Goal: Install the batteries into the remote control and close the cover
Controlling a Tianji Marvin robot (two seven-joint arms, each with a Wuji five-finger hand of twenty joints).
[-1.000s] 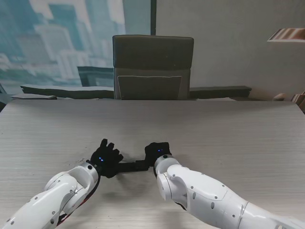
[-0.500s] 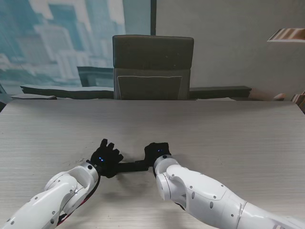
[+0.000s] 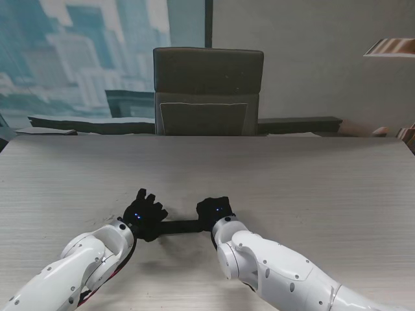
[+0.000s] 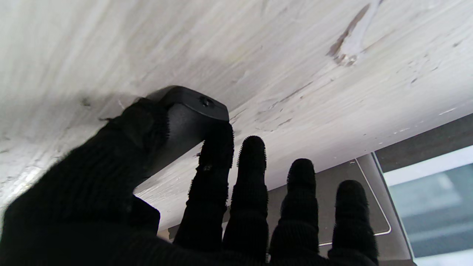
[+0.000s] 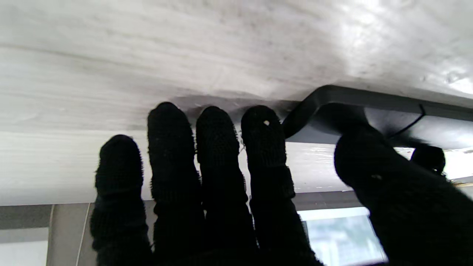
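Remote point(image 3: 180, 227) lies flat on worktop point(image 3: 311, 181), well short of the chair point(image 3: 207, 91). Left hand point(image 3: 144, 214) pinches one end, right hand point(image 3: 214, 210) the other. Looks light, rigid, smooth plastic; end grips best.

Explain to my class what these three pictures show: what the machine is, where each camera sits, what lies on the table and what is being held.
This is a robot with two white arms, each ending in a five-fingered hand in a black glove. One picture looks down from a stand above the robot's shoulders; the other two come from a camera on each wrist, looking along the fingers, so they appear upside down.

On the pale wooden table lies one long black remote control. The left hand grips one end of it between thumb and index finger, seen close in its wrist view. The right hand holds the other end, thumb on it, fingers beside it. A dark chair stands beyond the table. No batteries can be made out.
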